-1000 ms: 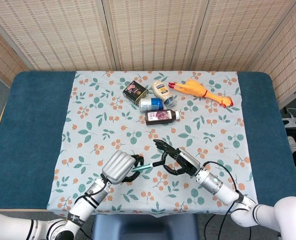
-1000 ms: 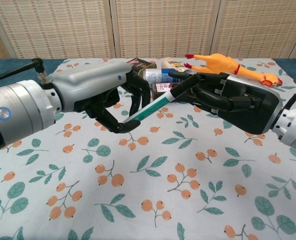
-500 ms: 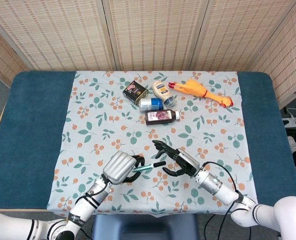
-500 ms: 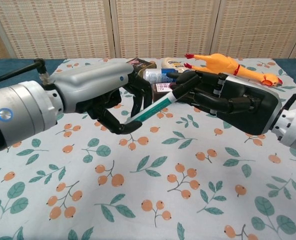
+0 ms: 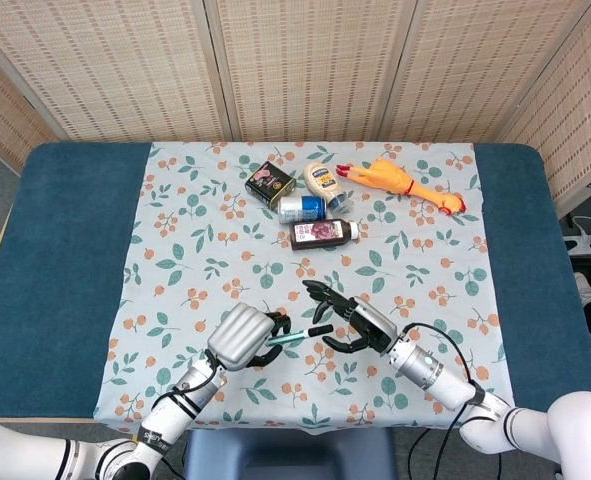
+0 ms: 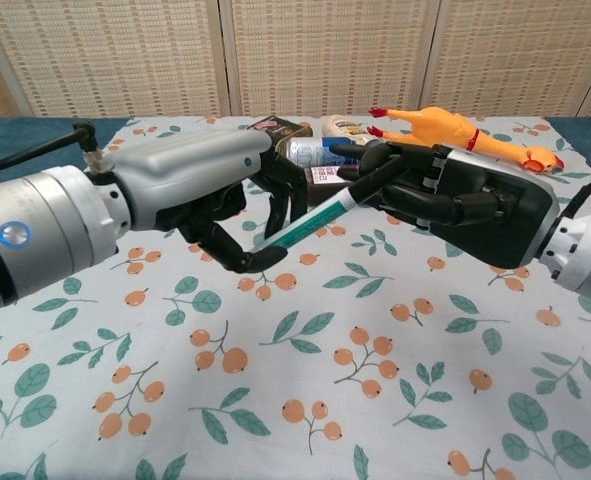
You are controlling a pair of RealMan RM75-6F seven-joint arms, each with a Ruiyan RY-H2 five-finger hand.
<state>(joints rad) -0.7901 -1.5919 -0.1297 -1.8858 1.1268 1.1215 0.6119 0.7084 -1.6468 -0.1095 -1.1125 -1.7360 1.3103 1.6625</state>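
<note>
A green pen point(image 5: 293, 336) point(image 6: 310, 218) with a black cap hangs above the flowered tablecloth point(image 5: 195, 250) between my two hands. My left hand point(image 5: 243, 334) point(image 6: 225, 195) grips its lower green end, fingers curled round it. My right hand point(image 5: 347, 320) point(image 6: 453, 198) faces it from the right. Its fingers are spread above and below the cap end, and one finger lies close along the cap. I see no closed grip there.
At the back of the cloth lie a rubber chicken point(image 5: 403, 184) point(image 6: 453, 129), a mayonnaise bottle point(image 5: 322, 180), a blue can point(image 5: 301, 208), a dark box point(image 5: 269, 183) and a brown bottle point(image 5: 321, 232). Blue table point(image 5: 65, 250) flanks the cloth.
My right hand's fingers have spread apart off the pen's cap end, so more of the cap shows. The left hand keeps its grip and has barely moved.
</note>
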